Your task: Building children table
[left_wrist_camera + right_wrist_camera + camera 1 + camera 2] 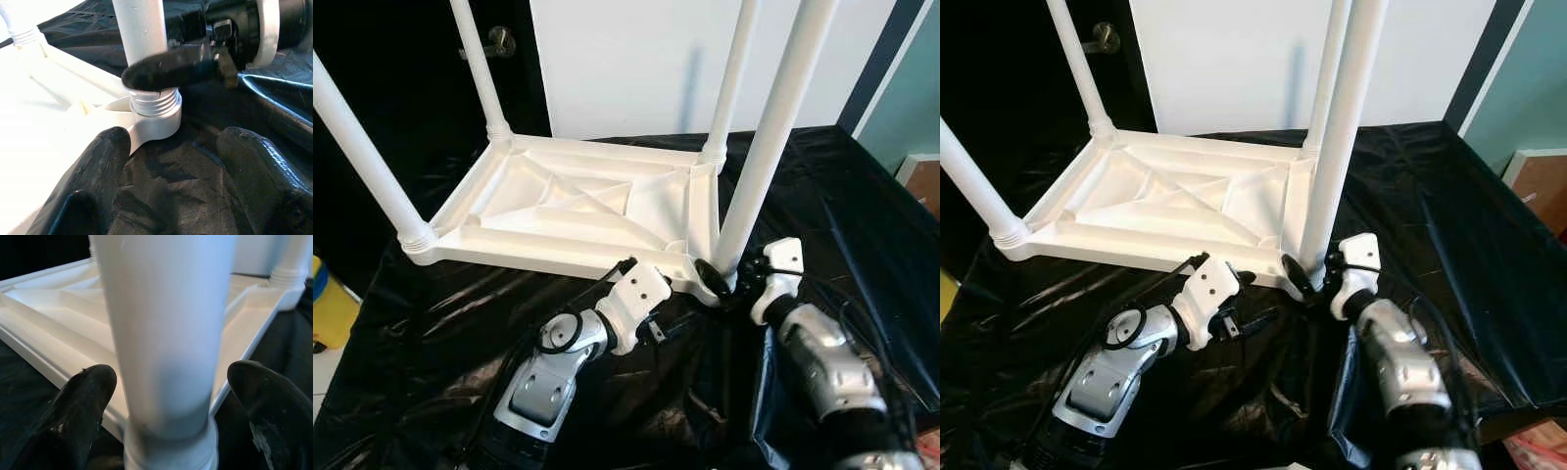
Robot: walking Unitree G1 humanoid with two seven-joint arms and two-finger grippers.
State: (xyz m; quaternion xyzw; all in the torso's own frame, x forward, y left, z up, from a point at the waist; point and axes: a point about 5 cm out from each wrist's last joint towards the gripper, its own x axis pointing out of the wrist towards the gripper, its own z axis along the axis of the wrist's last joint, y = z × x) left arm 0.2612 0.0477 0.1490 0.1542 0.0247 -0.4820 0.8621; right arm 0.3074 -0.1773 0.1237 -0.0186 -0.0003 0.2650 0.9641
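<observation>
Left eye view shows you the white children table [578, 201] lying upside down on a black plastic sheet [431, 323]. Its four legs stick up into the air. Three of them sit snug in the corners. The near right leg [766, 147] is the one you are working on, and it stands in its corner socket [155, 119] close to both arms.

Your right gripper [168, 396] is open wide, with one black finger on each side of that leg, low down near the bottom. From these pictures I cannot tell if the fingers press on the leg or just sit beside it. Your left gripper [171, 161] is open wide too and holds nothing. It rests low by the corner, just beside the socket.

The leg is a hard, smooth plastic tube. It looks light and hollow, so it should not be hard to lift. It will not bend or squash. But it looks shiny, so it may slip when you twist it. You can see screw rings [152, 101] at the bottom, so it likely turns in like a bottle cap.

Hold the leg low, just above the rings, and keep it straight up. The table looks light too and may slide on the slick sheet, so press down on the corner with your left gripper.
</observation>
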